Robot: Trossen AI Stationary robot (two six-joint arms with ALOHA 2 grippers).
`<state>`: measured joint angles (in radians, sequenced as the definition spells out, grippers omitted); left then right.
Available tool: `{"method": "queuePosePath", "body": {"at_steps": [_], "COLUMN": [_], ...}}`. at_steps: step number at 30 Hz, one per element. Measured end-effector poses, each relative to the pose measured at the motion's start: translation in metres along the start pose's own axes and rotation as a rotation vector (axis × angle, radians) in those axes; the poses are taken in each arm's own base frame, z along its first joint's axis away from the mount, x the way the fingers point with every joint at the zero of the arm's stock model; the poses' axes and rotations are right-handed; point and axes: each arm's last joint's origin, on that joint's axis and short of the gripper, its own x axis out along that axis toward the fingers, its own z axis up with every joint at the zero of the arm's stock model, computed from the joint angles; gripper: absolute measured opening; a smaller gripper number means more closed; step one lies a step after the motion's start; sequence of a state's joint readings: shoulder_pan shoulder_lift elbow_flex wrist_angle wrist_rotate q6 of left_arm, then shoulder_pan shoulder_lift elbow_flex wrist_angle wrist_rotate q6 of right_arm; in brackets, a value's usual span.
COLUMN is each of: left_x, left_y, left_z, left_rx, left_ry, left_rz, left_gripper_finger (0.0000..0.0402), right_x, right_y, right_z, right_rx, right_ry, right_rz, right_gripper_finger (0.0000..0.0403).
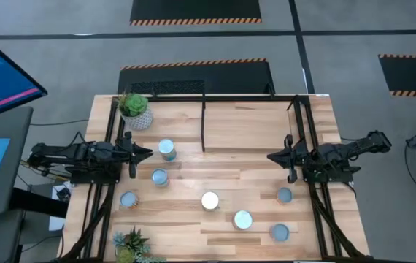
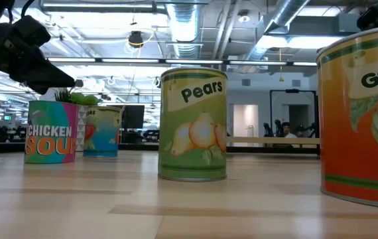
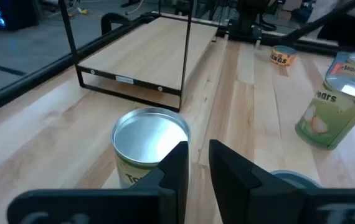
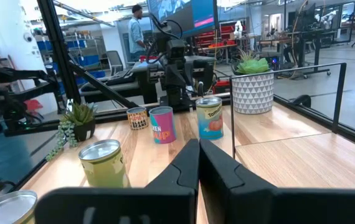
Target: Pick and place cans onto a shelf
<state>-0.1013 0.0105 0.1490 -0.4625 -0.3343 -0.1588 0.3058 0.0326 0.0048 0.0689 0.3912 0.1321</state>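
Dark left gripper [image 1: 144,153] hovering at the table's [image 1: 252,186] left side, fingers [image 3: 176,163] a narrow slot apart, holding nothing, just beside a tomato can [image 1: 167,149]. Right gripper [image 1: 272,156] opposite, closed to a sliver, empty. Six other cans spread over the front half, none on the shelf [image 1: 248,120] along the far edge. Seen only from above: silvery lids. Seen at table level: labels, Pears [image 2: 193,124] green, Chicken Soup [image 2: 50,132] pink.
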Motion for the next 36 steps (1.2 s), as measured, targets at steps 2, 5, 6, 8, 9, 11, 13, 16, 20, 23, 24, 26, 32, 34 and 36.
{"method": "queuePosePath", "body": {"at_steps": [2,5,6,8,9,11,13,16,20,23,24,26,32,34,36], "left_x": [0.0003,0.0002,0.0002,0.0002,0.0002,0.0001,0.0,0.0,0.0,0.0001,0.0004,0.0013,0.0015,0.0014,0.0014], "left_y": [0.0013,0.0026,0.0028,0.0029,0.0029,0.0033,0.0042,0.0042,0.0042,0.0038,0.0032,0.0012,-0.0018,-0.0017,-0.0016], "left_z": [0.0017,0.0021,0.0021,0.002,0.002,0.0021,0.0023,0.0023,0.0024,0.0024,0.0025,0.0028,0.0036,0.0043,0.0043], "left_rx": [0.122,0.234,0.253,0.269,0.27,0.31,0.348,0.324,0.318,0.291,0.267,0.184,-0.12,-0.236,-0.372], "left_ry": [-0.025,-0.025,-0.024,-0.022,-0.022,-0.02,-0.016,-0.018,-0.018,-0.021,-0.027,-0.045,-0.049,-0.055,-0.054], "left_rz": [0.056,0.104,0.111,0.114,0.114,0.129,0.161,0.163,0.162,0.147,0.13,0.07,-0.035,-0.034,-0.034], "left_gripper_finger": [0.0052,0.0052,0.0052,0.0052,0.0052,0.0052,0.0052,0.0052,0.0052,0.0052,0.0052,0.0052,0.0052,0.0052,0.0052], "right_x": [0.0,0.0,0.0,0.0,0.0,0.0,0.0,0.0,0.0,0.0,0.0,0.0,0.0,0.0,0.0], "right_y": [0.0,0.0,0.0,0.0,0.0,0.0,0.0,0.0,0.0,-0.0001,-0.0001,-0.0001,-0.0001,0.0,0.0], "right_z": [0.0,0.0,0.0,0.0,0.0,0.0,0.0,0.0,0.0,0.0,0.0,0.0,0.0018,0.0022,0.0025], "right_rx": [0.0,0.0,0.0,0.0,0.0,0.0,0.0,0.0,0.0,-0.001,-0.006,0.003,0.072,0.073,0.079], "right_ry": [0.0,0.0,0.0,0.0,0.0,0.0,0.0,0.0,0.0,0.0,0.0,0.0,-0.018,-0.022,-0.025], "right_rz": [0.0,0.0,0.0,0.0,0.0,0.0,0.0,0.0,0.0,-0.001,-0.001,-0.002,-0.004,-0.003,-0.003], "right_gripper_finger": [0.0033,0.0033,0.0033,0.0033,0.0033,0.0033,0.0033,0.0033,0.0033,0.0033,0.0033,0.0033,0.0033,0.0033,0.0033]}}
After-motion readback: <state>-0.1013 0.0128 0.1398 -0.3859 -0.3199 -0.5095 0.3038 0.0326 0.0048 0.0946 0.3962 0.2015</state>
